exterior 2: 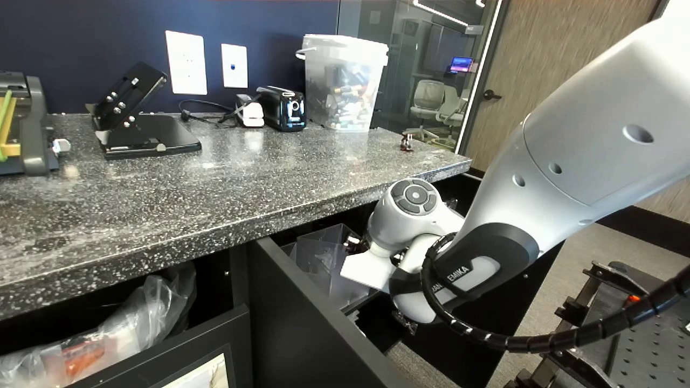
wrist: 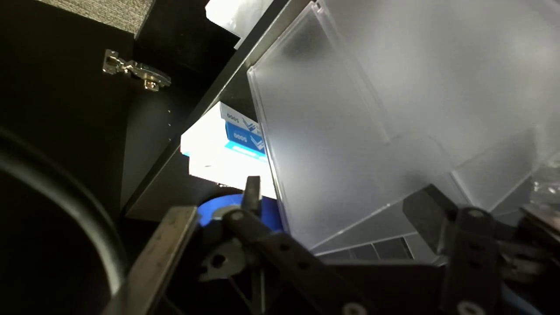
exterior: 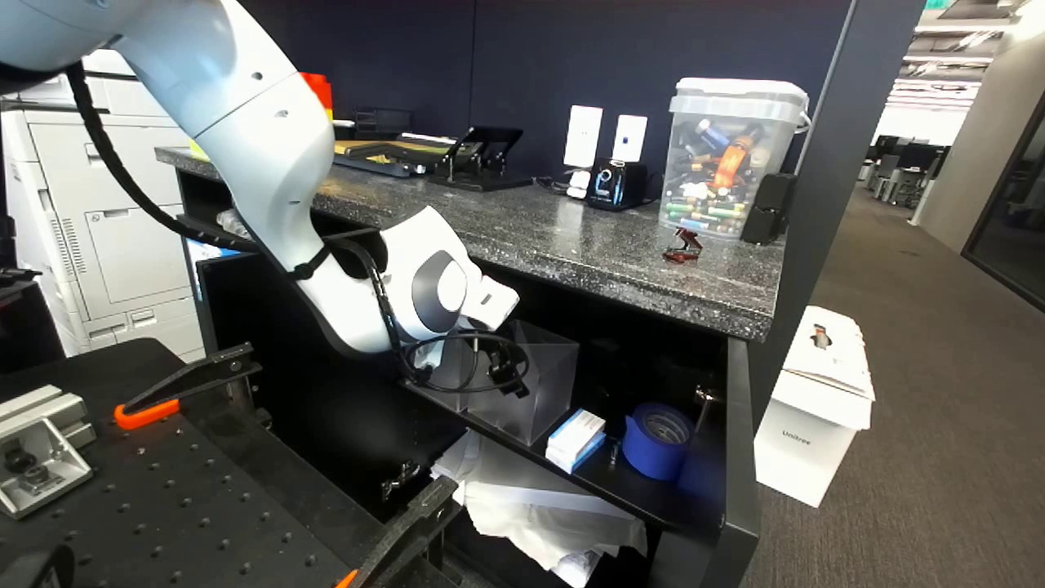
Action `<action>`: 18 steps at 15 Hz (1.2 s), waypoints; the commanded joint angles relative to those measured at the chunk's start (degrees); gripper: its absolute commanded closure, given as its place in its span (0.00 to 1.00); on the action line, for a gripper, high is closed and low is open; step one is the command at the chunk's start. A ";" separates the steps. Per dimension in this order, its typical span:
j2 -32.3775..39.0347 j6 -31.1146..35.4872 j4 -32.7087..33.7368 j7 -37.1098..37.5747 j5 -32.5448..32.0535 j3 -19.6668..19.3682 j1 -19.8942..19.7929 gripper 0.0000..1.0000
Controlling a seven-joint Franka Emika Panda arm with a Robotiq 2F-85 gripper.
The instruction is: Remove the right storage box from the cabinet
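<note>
The black cabinet point(exterior: 739, 441) with its speckled countertop point(exterior 2: 161, 215) stands open. The right storage box point(exterior: 559, 380) is a frosted translucent box on its shelf. It also shows in the wrist view point(wrist: 323, 144). Its twin point(wrist: 455, 61) stands beside it. In an exterior view the boxes point(exterior 2: 323, 253) are partly behind the arm, and I cannot tell there which is which. My gripper point(wrist: 339, 201) is open at the right box. One fingertip is beside the box's outer edge, the other over its face or opening. Contact cannot be told.
Small white-and-blue cartons point(exterior: 575, 441) and a blue tape roll point(exterior: 657, 441) sit beside the right box. A cabinet door point(exterior 2: 323, 318) stands open. The countertop overhangs the shelf. White paper point(exterior: 555, 506) lies below. A black platform point(exterior: 163, 490) with clamps stands in front.
</note>
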 commanded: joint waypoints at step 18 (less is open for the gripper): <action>-4.26 6.50 -8.07 2.72 -1.97 2.61 -0.76 0.97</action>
